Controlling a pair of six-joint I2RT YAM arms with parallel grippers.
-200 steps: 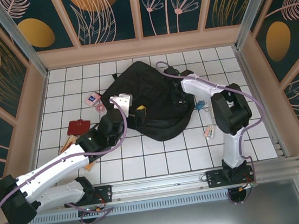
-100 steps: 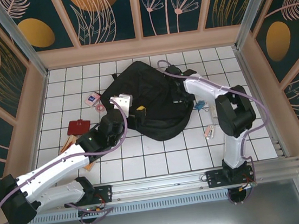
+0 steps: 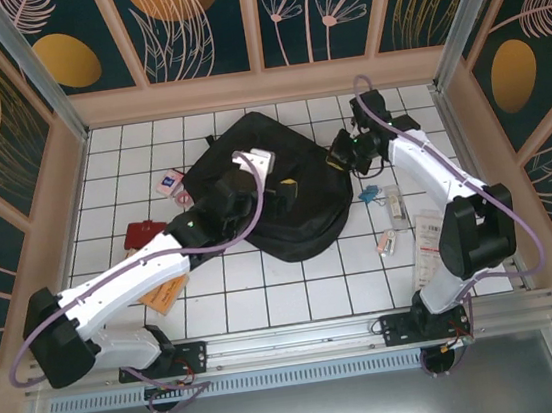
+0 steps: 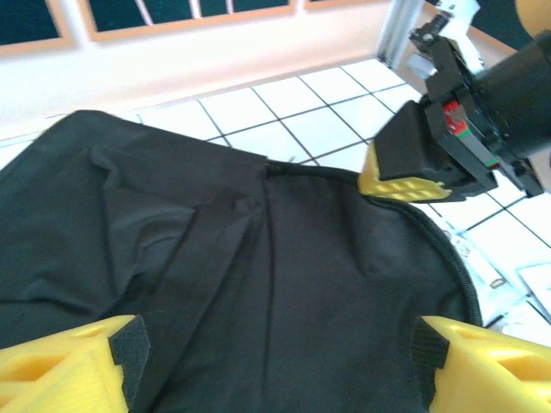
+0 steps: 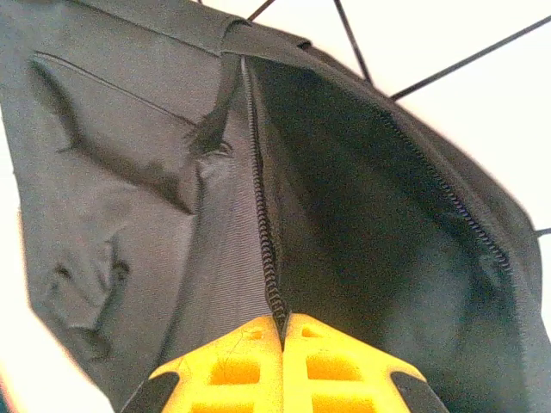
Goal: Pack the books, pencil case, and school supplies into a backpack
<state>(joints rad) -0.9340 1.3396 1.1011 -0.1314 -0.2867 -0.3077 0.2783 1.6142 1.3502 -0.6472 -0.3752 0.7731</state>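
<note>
The black backpack [image 3: 290,200] lies in the middle of the tiled table. My right gripper [image 5: 283,331] is shut on the backpack's zip edge at its far right side [image 3: 341,161], and the opening gapes dark beside the zip [image 5: 405,249]. My left gripper [image 4: 275,361] hovers open over the backpack's front panel [image 3: 285,190], with nothing between its wide-set fingers [image 4: 69,370]. An orange book [image 3: 165,291] lies partly under my left arm. School supplies lie scattered: a pink-white card [image 3: 167,183], a pink ring [image 3: 184,193], a blue piece [image 3: 367,193], a pink-white piece [image 3: 386,243]. No pencil case can be made out for certain.
A dark red flat item [image 3: 143,233] lies left of the backpack. White packets [image 3: 426,238] lie on the tiles at the right, near my right arm's base. Wooden walls close in the table on three sides.
My right gripper has shut on the backpack's zip edge. My left arm has reached farther right over the backpack. White packets now show at right.
</note>
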